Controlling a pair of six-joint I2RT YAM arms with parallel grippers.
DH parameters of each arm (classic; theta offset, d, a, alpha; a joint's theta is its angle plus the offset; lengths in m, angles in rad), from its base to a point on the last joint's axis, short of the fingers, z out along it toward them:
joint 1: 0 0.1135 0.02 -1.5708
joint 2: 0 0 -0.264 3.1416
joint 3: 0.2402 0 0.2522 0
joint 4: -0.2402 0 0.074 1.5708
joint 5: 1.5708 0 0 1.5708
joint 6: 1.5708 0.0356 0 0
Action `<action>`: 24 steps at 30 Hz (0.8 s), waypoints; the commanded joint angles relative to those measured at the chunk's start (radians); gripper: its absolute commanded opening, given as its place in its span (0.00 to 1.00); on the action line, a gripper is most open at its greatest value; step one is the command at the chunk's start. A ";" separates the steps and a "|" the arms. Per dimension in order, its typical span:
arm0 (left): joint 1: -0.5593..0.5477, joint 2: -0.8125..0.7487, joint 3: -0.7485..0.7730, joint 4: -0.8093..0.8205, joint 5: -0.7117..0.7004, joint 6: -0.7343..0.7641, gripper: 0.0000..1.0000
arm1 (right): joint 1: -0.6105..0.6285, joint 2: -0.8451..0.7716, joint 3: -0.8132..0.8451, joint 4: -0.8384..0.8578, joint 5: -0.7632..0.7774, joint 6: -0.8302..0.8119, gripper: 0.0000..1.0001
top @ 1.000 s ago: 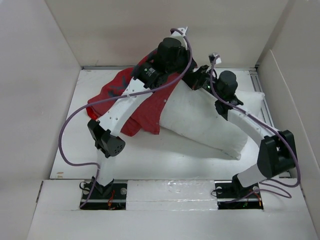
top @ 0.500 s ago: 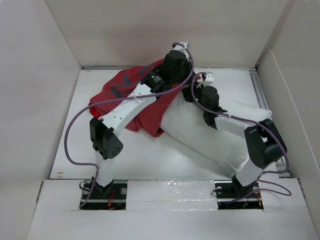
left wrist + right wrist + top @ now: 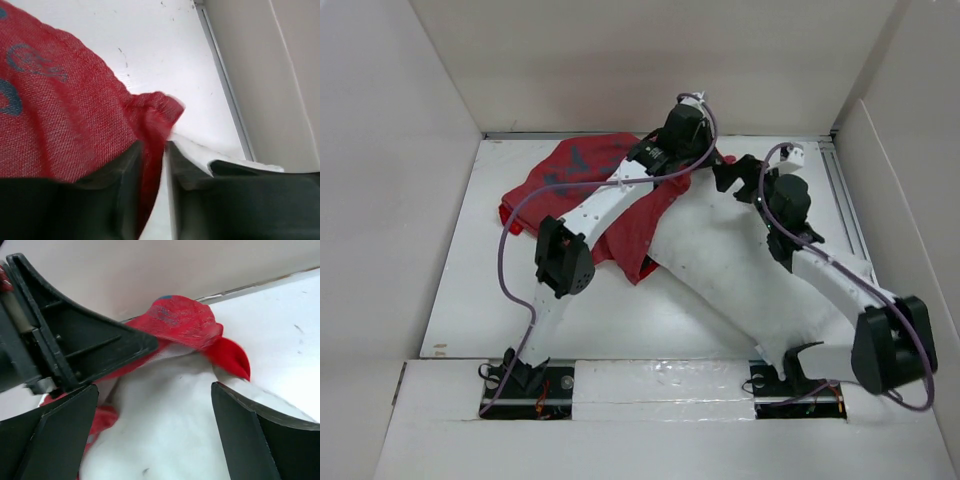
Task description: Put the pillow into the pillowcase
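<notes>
Pillow (image 3: 720,270) just below wide-spread right tool (image 3: 155,387) | pillowcase (image 3: 570,165) edge between left tool's parting fingers

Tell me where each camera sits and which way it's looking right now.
Top: above, behind the bases, looking down on the table; left arm and right arm show.
Left wrist: looks past the left gripper, opening slightly at the pillowcase, toward a wall.
Right wrist: looks between the fingers of the open right gripper at the pillow.
Shared: both wrist views show the pillowcase's corner.

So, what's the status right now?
Left gripper opening at pillowcase edge. Right gripper open over pillow. Pillow mostly uncovered. No obstruction seen.
</notes>
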 commanded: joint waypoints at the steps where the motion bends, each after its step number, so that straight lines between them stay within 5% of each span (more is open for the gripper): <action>1: -0.025 -0.043 0.157 -0.113 -0.018 0.071 0.23 | 0.027 -0.094 0.152 -0.381 0.124 -0.069 1.00; 3: -0.025 -0.096 0.118 -0.122 -0.089 0.123 0.74 | 0.053 -0.068 0.264 -0.577 0.135 -0.095 1.00; 5: -0.025 -0.213 0.023 -0.075 -0.158 0.152 1.00 | 0.082 -0.026 0.277 -0.691 0.135 -0.106 1.00; 10: -0.025 -0.383 -0.232 -0.138 -0.315 0.183 1.00 | 0.193 -0.040 0.173 -0.702 0.172 -0.115 1.00; 16: -0.025 -0.534 -0.612 -0.002 -0.203 0.215 0.89 | 0.334 -0.061 0.208 -0.796 0.337 -0.104 1.00; 24: -0.025 -0.440 -0.690 0.097 -0.172 0.271 0.87 | 0.322 -0.042 0.161 -0.742 0.290 -0.104 1.00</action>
